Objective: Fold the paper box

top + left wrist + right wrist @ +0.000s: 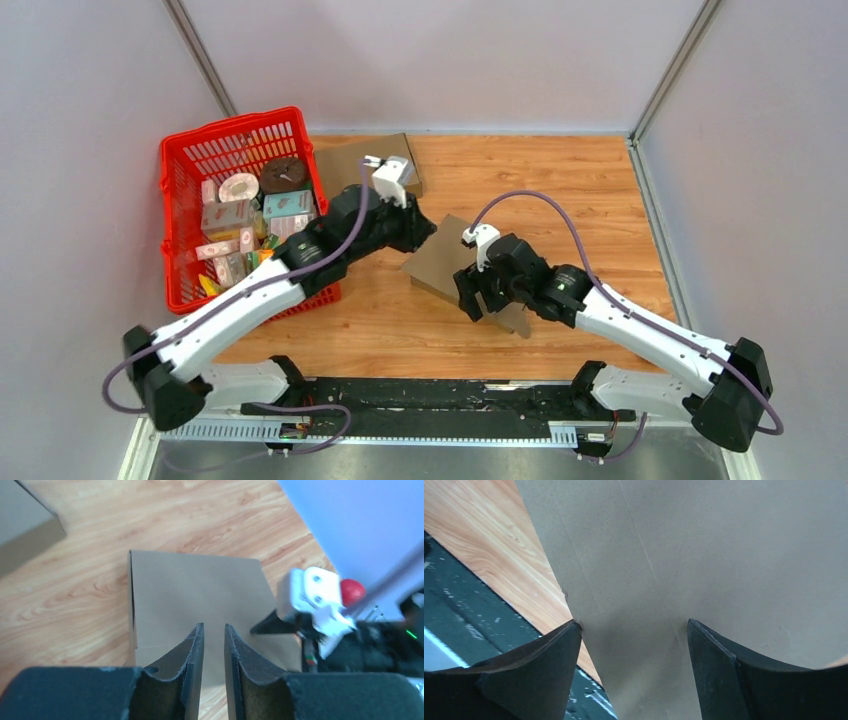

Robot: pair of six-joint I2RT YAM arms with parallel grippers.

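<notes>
The paper box [440, 262] is a shallow brown cardboard box lying on the wooden table at the centre. My left gripper [426, 232] hovers at its far left corner; in the left wrist view the gripper [214, 629] is nearly closed, with a narrow empty gap, above the box [195, 585]. My right gripper [478, 302] is over the box's near edge. In the right wrist view it [633, 622] is wide open, its fingers spread over the cardboard [724, 555], holding nothing.
A red basket [180, 215] with several small packages stands at the left. Another brown cardboard piece [345, 160] lies at the back beside it, also seen in the left wrist view [25, 525]. The black base rail [430, 395] runs along the near edge.
</notes>
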